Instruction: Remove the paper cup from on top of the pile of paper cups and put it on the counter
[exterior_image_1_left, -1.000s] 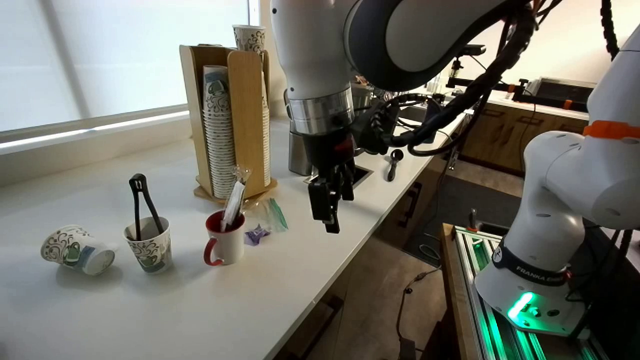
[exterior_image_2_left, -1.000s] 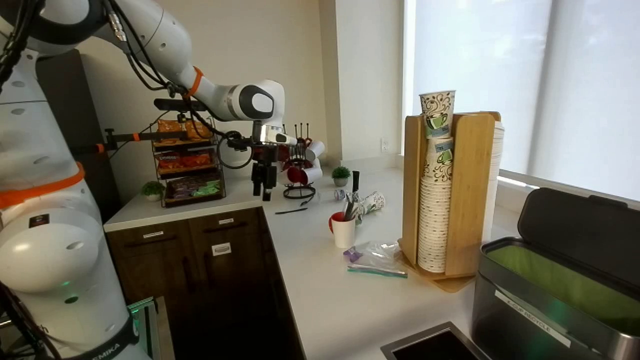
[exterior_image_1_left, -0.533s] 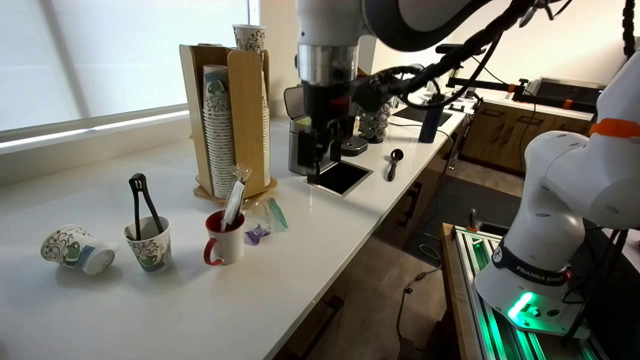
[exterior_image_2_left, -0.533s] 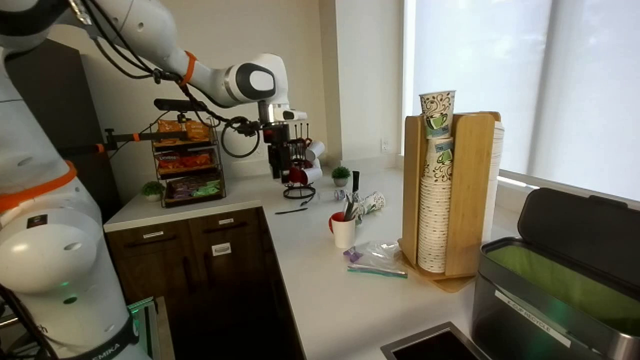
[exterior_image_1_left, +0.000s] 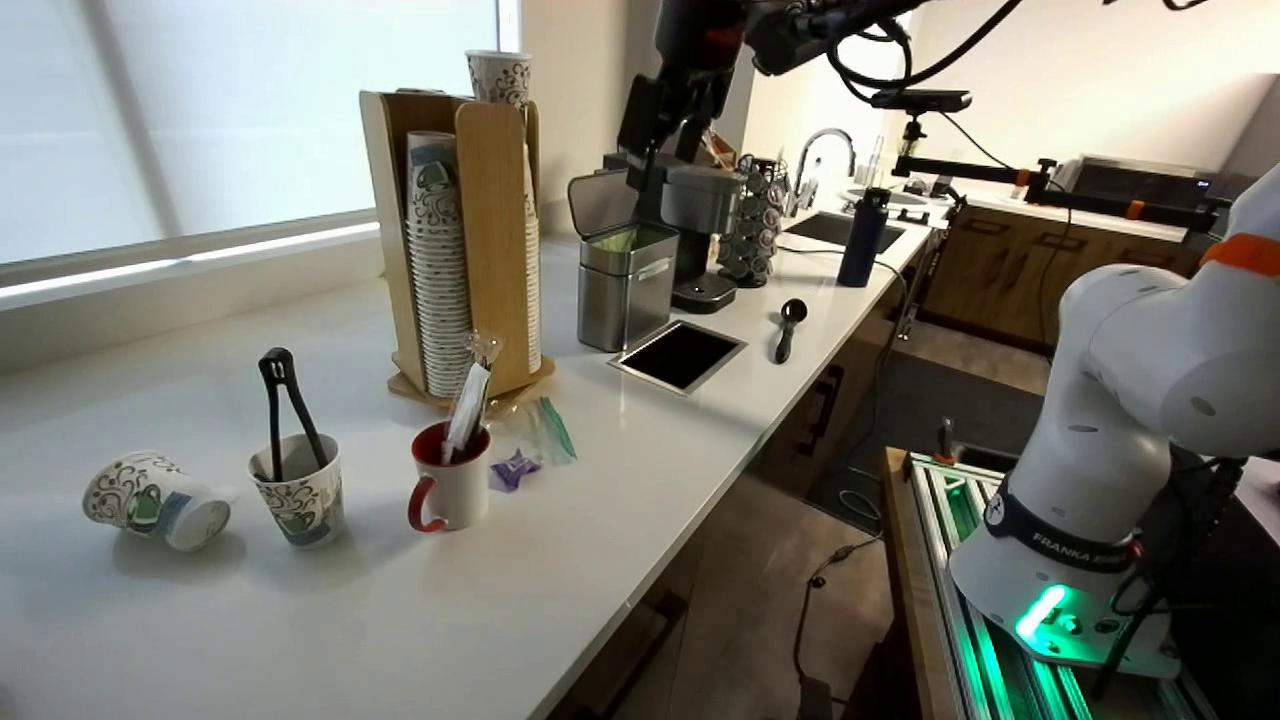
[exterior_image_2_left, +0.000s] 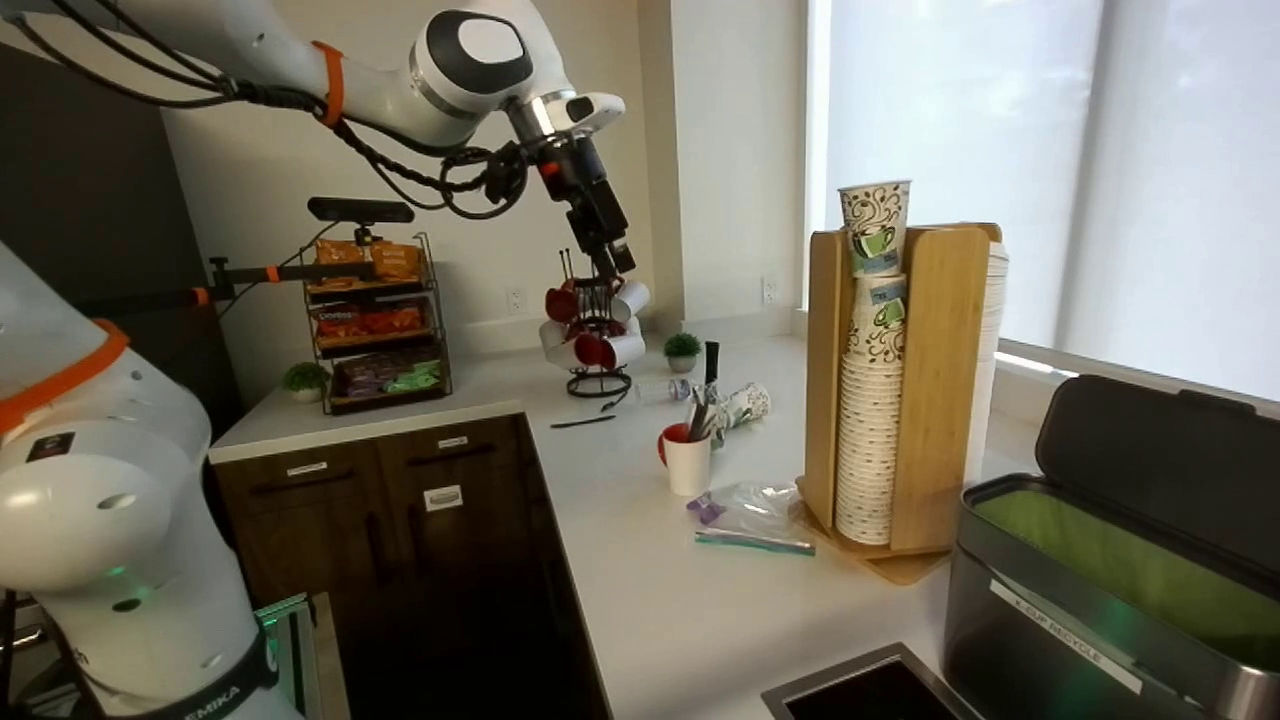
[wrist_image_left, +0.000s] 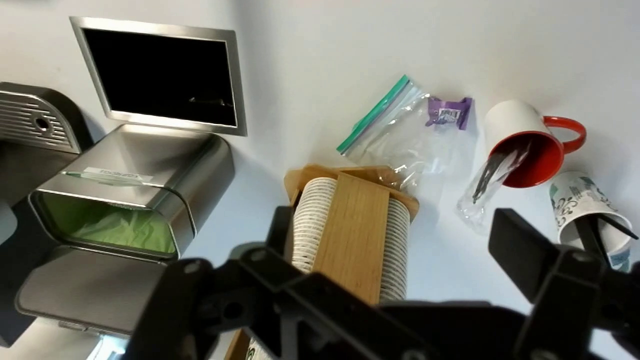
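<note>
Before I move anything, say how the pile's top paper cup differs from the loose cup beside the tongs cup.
The top paper cup stands rim-up; the loose cup lies on its side. The top paper cup sits on the pile; the loose cup rests on the counter. Both bear swirls and a green cup print.

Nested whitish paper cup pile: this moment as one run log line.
black end effector: open, empty | tapered cream-white patterned paper cup: upright atop pile | white countertop placement: pending
</note>
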